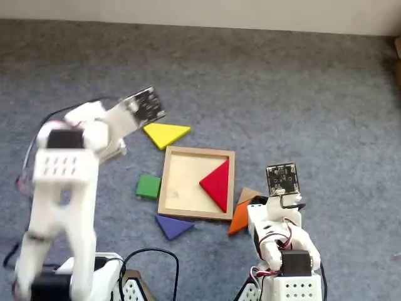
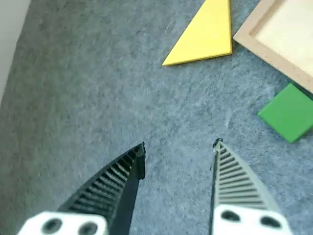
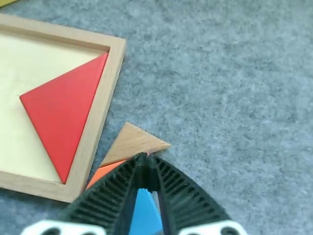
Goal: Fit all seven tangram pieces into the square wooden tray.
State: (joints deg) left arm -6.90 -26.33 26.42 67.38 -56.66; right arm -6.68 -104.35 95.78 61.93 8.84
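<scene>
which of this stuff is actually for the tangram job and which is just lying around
For the job: wooden tray, red triangle, yellow triangle, green square, dark blue triangle, orange piece, tan piece, light blue piece.
Just there: grey carpet, arm cables.

indoor spot, type unclear: grey carpet-like surface (image 1: pixel 301 94), pale wall strip (image 1: pixel 188 12) at far edge.

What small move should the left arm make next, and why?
Probably shift the left gripper toward the yellow triangle: its jaws stand open over bare carpet, and the triangle lies outside the wooden tray, which holds only the red triangle.
</scene>
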